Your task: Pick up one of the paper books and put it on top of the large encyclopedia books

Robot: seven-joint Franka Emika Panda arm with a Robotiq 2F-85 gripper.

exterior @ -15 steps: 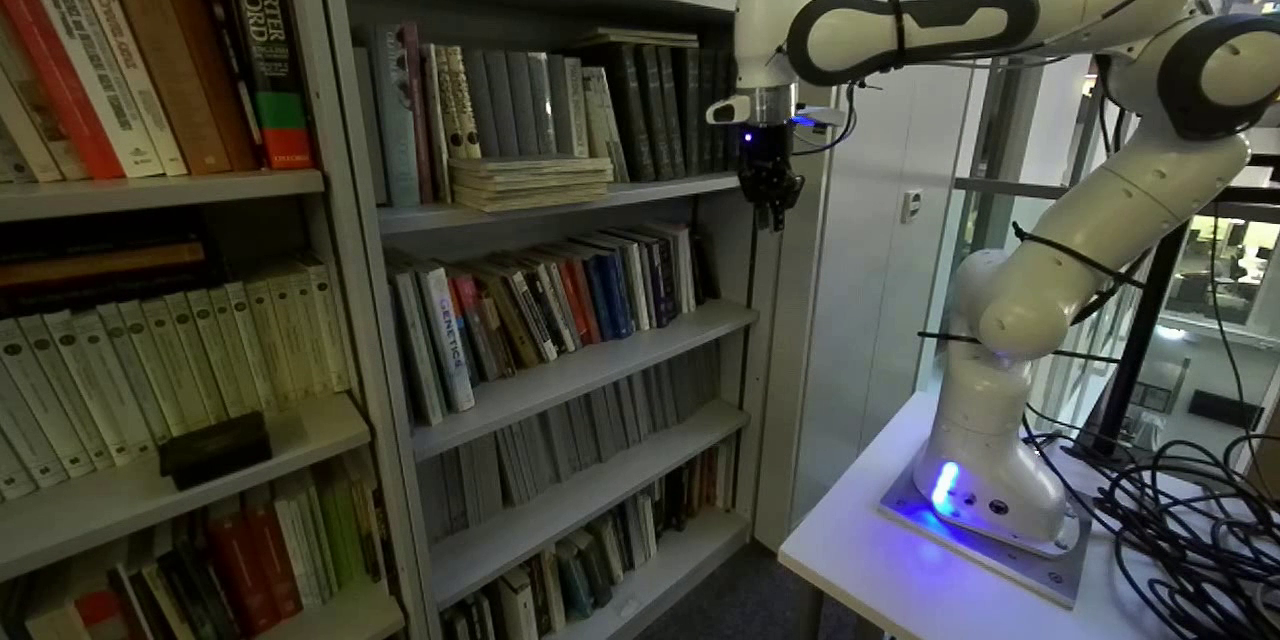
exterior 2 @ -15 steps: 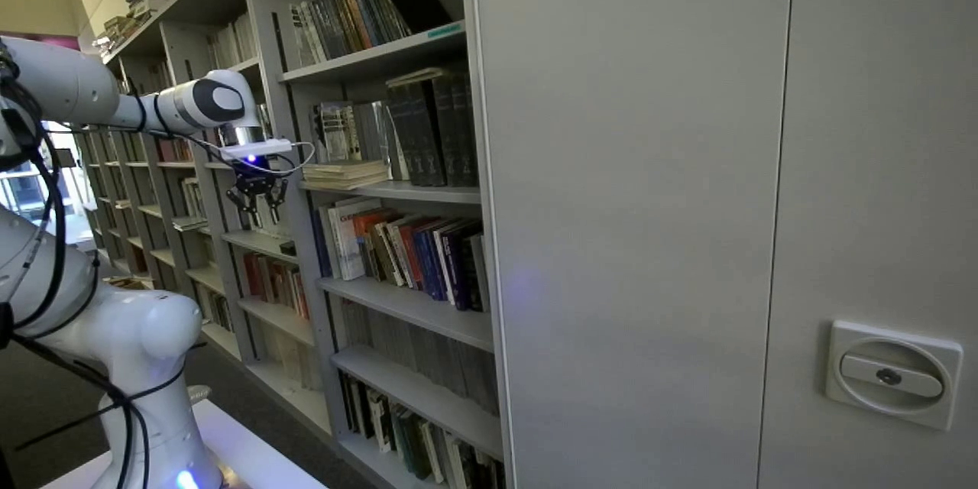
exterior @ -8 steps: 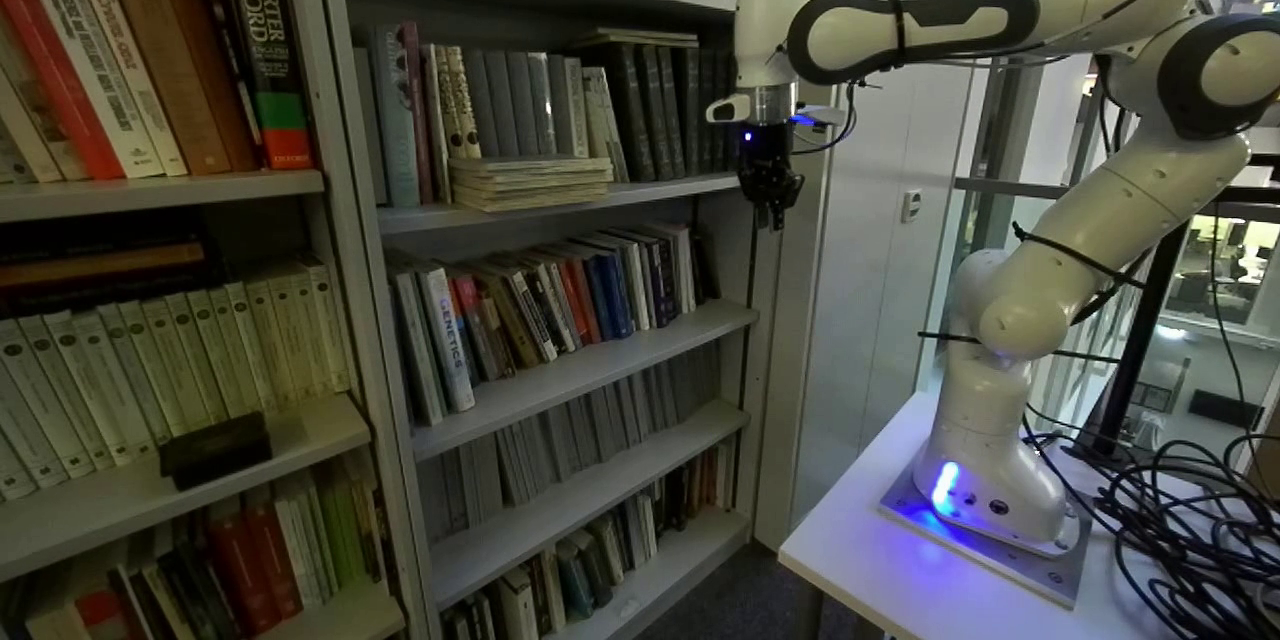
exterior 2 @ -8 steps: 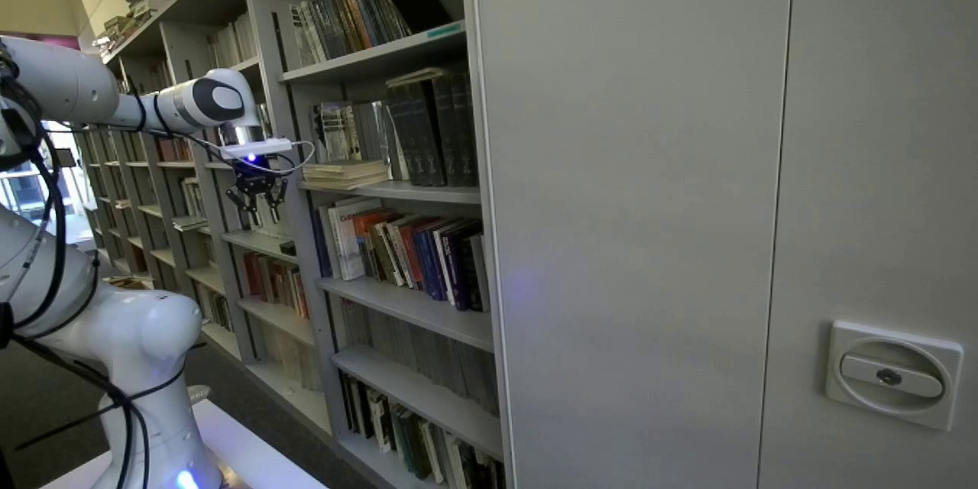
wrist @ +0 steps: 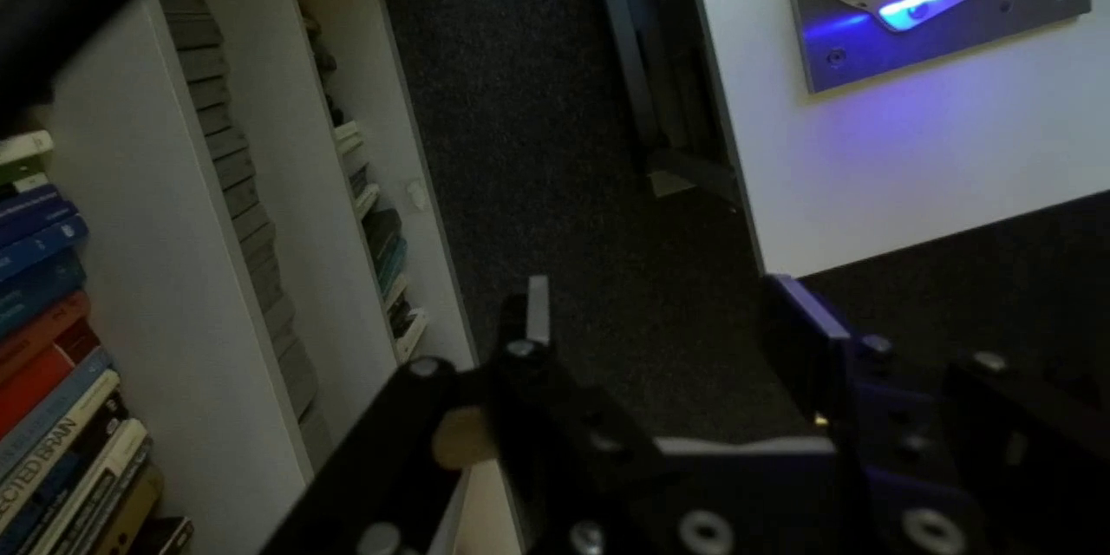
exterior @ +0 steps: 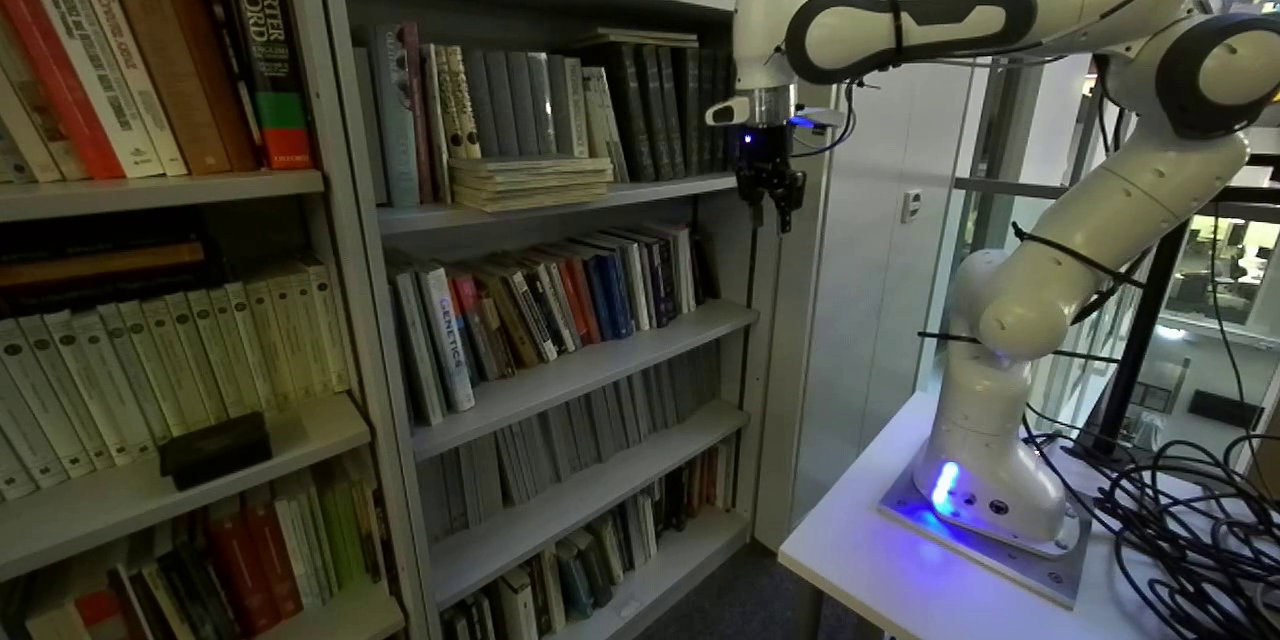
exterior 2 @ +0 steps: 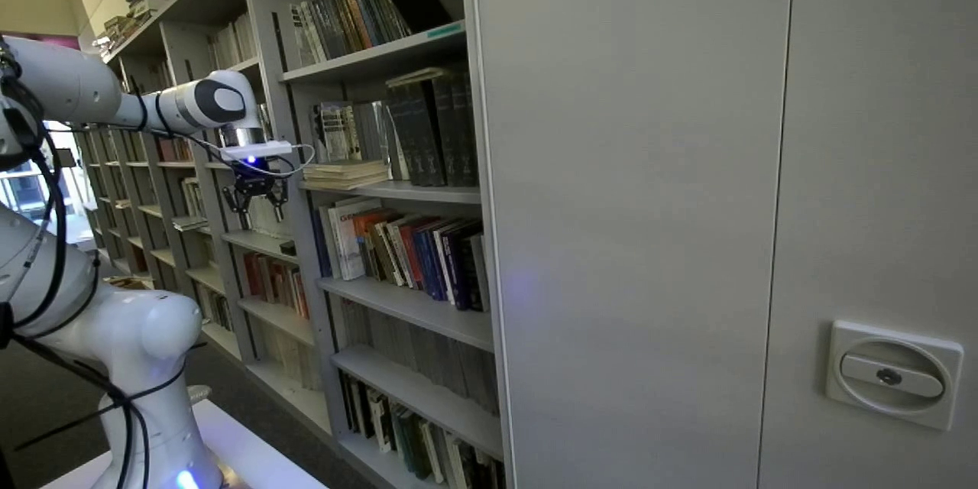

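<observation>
Both slim black fingers of my dark, two-fingered claw have spread farther apart since half a second ago, while my white, round-jointed arm has barely shifted. A wide gap runs between the tips, and through it the wrist view shows me dark grey carpet. I hang with fingers pointing down over that carpet, between the tall grey bookcase and the white, flat-topped table.

The low stack of thin, cream-coloured paper books lies flat on a grey shelf in both exterior views, in front of upright grey volumes and well apart from my claw. Farther right on that shelf stand the large, thick, dark-bound encyclopedia books; flat, pale-edged pieces rest across their tops, too small for me to tell what they are. One shelf down, mixed-colour books stand in a row, among them a white-spined volume lettered GENETICS. At the base of my arm a blue light glows above a grey metal plate, and loose black cables lie tangled beside it. In an exterior view, a plain grey panel with a pale oval handle fills the right side.
</observation>
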